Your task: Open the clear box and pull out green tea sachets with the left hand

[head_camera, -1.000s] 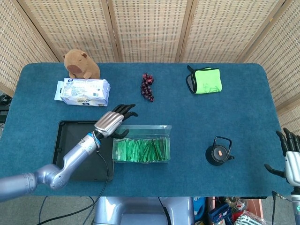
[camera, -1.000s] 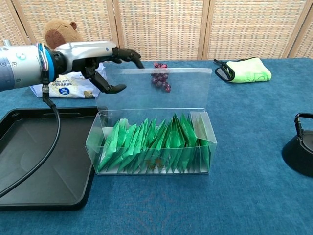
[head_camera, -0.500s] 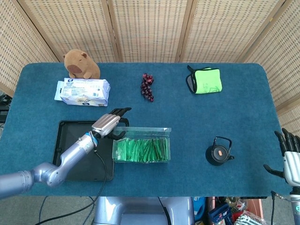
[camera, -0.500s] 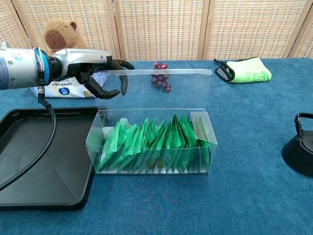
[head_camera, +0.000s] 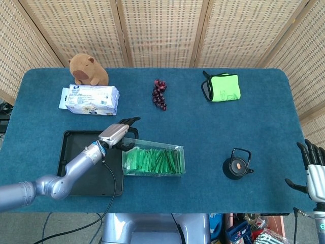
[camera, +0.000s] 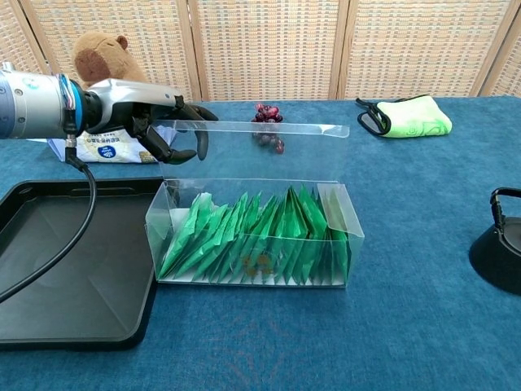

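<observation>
Near: clear plastic box (camera: 254,236), rectangular, packed with green tea sachets (camera: 244,240) standing on edge, beside flat black tray (camera: 65,269). Lid (camera: 260,129) raised behind, left hand (camera: 159,130) gripping its left end. Right hand (head_camera: 315,170) empty, fingers apart. Farther: round black teapot (head_camera: 236,165), purple grapes (head_camera: 160,94), fuzzy brown plush (head_camera: 87,69).

Bright, even light from above, both views sharp. Soft, short shadows under things on the table (head_camera: 264,132). Faint glare on the clear box (camera: 254,236) lid in the chest view. No visible blur or edge distortion.
</observation>
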Tool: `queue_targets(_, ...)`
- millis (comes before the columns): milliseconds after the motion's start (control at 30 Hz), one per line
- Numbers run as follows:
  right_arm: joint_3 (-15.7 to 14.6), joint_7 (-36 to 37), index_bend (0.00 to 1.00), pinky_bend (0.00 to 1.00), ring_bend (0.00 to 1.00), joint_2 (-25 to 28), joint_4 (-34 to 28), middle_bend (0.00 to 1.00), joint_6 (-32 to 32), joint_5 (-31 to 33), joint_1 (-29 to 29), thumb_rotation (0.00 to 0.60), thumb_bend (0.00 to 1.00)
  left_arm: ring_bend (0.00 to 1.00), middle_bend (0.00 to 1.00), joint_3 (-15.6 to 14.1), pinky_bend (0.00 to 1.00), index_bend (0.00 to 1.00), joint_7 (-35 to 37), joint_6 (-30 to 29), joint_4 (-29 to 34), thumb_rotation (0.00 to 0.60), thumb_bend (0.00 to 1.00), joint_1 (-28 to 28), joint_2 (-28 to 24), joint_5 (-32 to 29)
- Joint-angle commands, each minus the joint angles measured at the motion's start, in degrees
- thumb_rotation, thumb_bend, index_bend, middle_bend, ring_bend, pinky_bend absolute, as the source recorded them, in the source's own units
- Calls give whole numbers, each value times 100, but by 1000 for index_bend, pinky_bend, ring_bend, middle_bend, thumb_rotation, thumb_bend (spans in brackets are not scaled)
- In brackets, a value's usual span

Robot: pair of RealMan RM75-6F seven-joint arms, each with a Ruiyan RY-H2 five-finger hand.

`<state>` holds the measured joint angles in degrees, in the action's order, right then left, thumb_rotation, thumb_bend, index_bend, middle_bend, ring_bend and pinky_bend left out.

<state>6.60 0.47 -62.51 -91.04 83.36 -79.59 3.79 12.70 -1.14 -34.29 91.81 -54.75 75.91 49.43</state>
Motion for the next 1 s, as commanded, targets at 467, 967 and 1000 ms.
queue_targets(467, -15, 24, 0, 0, 0, 3, 6, 0, -31, -10, 7, 600, 0, 0, 0, -222, 0, 582, -72, 168, 13, 600, 539, -394, -255, -962)
queue_targets(967, -20, -1, 0, 0, 0, -18, 23, 0, -43, -9, 16, 600, 0, 0, 0, -440, 0, 0, -188, -164, -48, 600, 472, -511, -259, -978)
queue_targets(1000, -18, -17, 0, 0, 0, -21, 27, 0, -33, -9, 14, 600, 0, 0, 0, -419, 0, 0, -192, -313, -41, 600, 463, -453, -221, -796)
